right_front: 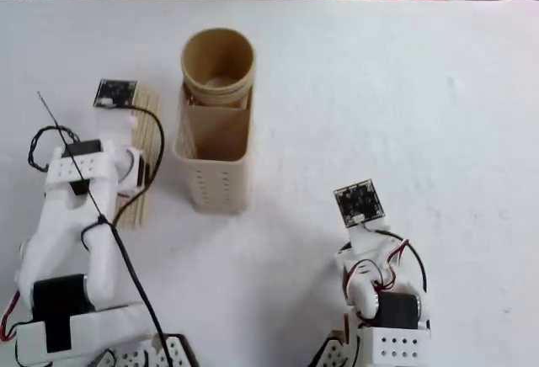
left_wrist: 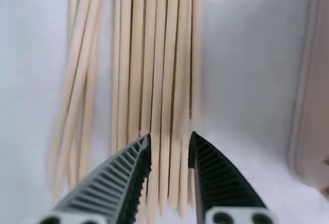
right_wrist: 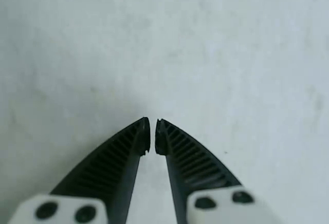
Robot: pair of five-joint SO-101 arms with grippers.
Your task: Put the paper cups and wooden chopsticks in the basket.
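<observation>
White desk (right_front: 379,89) bore the chopsticks (right_front: 150,106), long axis 12 to 6, at the basket's (right_front: 212,173) 9 o'clock; cups (right_front: 218,64) sat inside. Nearer left gripper (left_wrist: 169,139) straddled several sticks, narrowly parted across them. Right gripper (right_wrist: 152,124), all but closed, hung at 5 o'clock.

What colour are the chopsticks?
The chopsticks are a pale, creamy wood colour, clearest in the left wrist view.

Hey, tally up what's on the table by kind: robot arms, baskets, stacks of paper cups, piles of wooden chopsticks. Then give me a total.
Robot arms: 2
Baskets: 1
Paper cup stacks: 1
Wooden chopstick piles: 1
Total: 5
</observation>
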